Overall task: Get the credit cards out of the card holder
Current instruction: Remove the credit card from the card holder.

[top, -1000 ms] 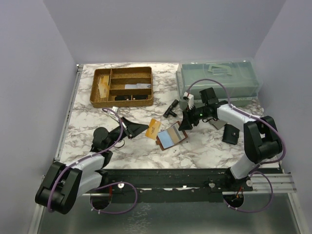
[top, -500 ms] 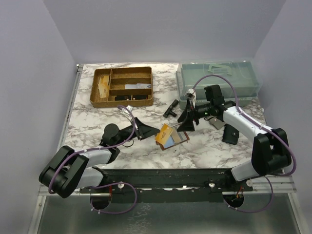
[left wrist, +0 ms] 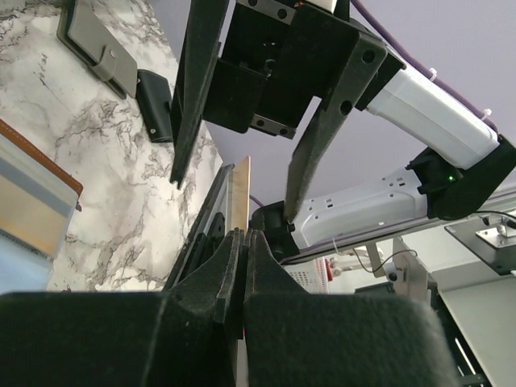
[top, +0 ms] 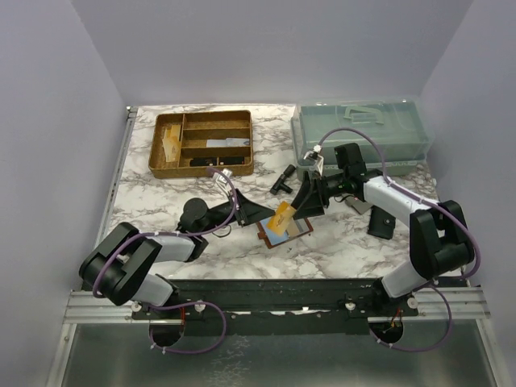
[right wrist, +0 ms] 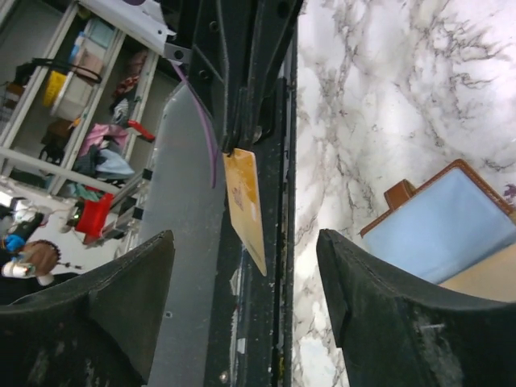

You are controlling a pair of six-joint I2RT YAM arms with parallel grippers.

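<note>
Credit cards, current positions: one yellow-orange card [right wrist: 246, 205] is pinched in my left claw [left wrist: 240, 239], whose two fingers are pressed fully together on the card's left edge. The card is held roughly flat in the air, off the tabletop [top: 153, 201] and apart from the card holder [right wrist: 401, 193]. A light blue card [right wrist: 439, 222] sits in the holder, and a tan card [right wrist: 488, 278] shows just beside it in the same holder.

The card holder lies open and flat near the middle of the tabletop, toward the near edge. From above, the held card overlaps its left half.

My right claw [top: 309, 201] is spread wide and grips nothing. Its fingers stand on either side of the held card's free end without touching it.

Other items:
- A gold-brown divided tray [top: 201, 143] sits at the far left corner of the tabletop.
- A clear lidded box [top: 359, 129] sits at the far right corner.
- A grey flat piece [left wrist: 97, 44] and a small black pouch [left wrist: 153, 105] lie near the right edge, just beside each other.
</note>
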